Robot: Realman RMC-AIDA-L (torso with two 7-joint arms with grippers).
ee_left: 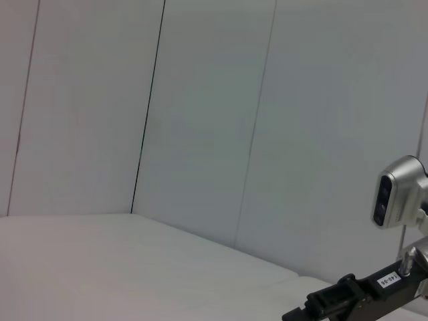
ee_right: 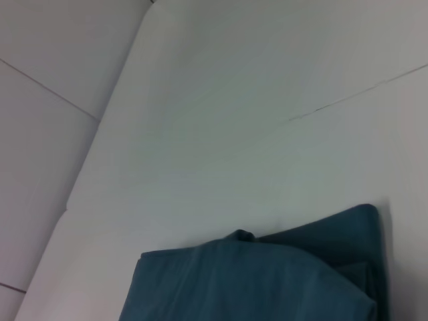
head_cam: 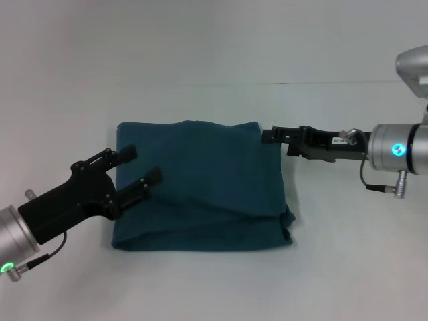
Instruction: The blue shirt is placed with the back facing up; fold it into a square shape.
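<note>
The blue shirt (head_cam: pixel 200 187) lies on the white table as a folded, roughly square bundle, plain side up with no lettering showing. Its right front corner bulges out a little. My left gripper (head_cam: pixel 140 166) is open and empty, with both fingers over the shirt's left edge. My right gripper (head_cam: pixel 267 136) is at the shirt's far right corner, its tip right at the cloth edge. The shirt also shows in the right wrist view (ee_right: pixel 267 281). The left wrist view shows only my right gripper (ee_left: pixel 334 304) farther off.
The white table (head_cam: pixel 214 287) runs around the shirt on all sides. A pale panelled wall (ee_left: pixel 200 120) stands behind the table. My right arm's silver wrist (head_cam: pixel 394 150) sits at the right edge of the head view.
</note>
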